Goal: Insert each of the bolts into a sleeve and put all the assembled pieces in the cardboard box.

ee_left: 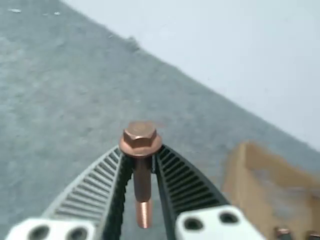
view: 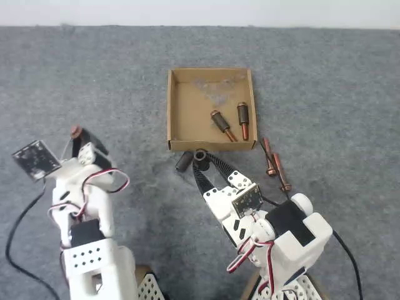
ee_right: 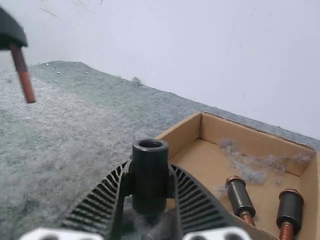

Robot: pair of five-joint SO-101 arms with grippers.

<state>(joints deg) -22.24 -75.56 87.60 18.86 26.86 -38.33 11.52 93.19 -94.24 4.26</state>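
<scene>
My left gripper (ee_left: 142,172) is shut on a copper bolt (ee_left: 141,160), head up, held above the carpet at the left (view: 76,132). My right gripper (ee_right: 149,187) is shut on a black sleeve (ee_right: 149,172) standing upright, open end up, just in front of the cardboard box (view: 172,109); from above the sleeve (view: 200,155) sits by the box's near wall. The box (ee_right: 260,137) holds two assembled pieces (view: 220,123) (view: 243,117). The left arm's bolt tip (ee_right: 22,80) hangs in the right wrist view. A second black sleeve (view: 184,162) lies beside the held one. Two loose bolts (view: 271,158) (view: 280,172) lie right of the box.
Grey carpet (view: 325,87) covers the table, with a white wall (ee_right: 200,45) behind. Some grey fluff (view: 215,90) lies in the far part of the box. Open carpet stretches left of the box.
</scene>
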